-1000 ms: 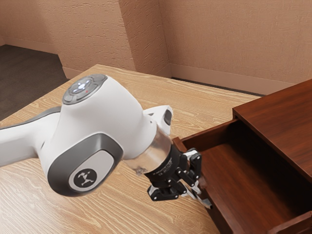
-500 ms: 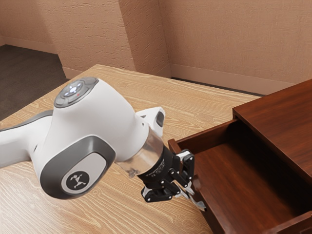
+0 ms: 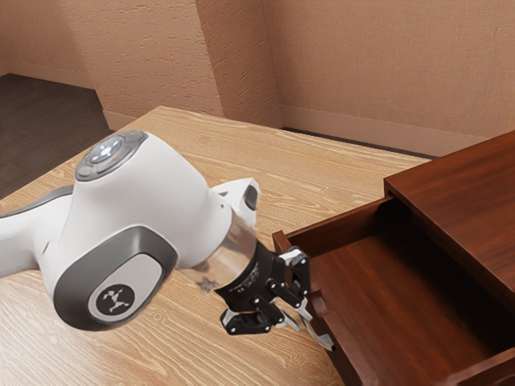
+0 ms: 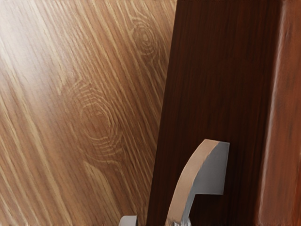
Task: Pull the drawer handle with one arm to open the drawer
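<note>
A dark wooden drawer (image 3: pixel 402 310) stands pulled out from its cabinet (image 3: pixel 467 201) at the exterior view's right, its inside bare. My black gripper (image 3: pixel 304 312) is at the drawer's front panel (image 3: pixel 291 241), shut on the silver handle (image 3: pixel 319 331), which sticks out below the fingers. In the wrist view the curved metal handle (image 4: pixel 200 181) rises from the dark front panel (image 4: pixel 216 94), close under my hand.
The cabinet sits on a light wooden table (image 3: pixel 265 161) that stretches to the exterior view's left and back. My white arm (image 3: pixel 137 233) lies low over the table's near part. Tan walls (image 3: pixel 386 56) stand behind.
My arm has drawn back toward the exterior view's left with the handle in its grip, and the drawer has slid further out of the cabinet.
</note>
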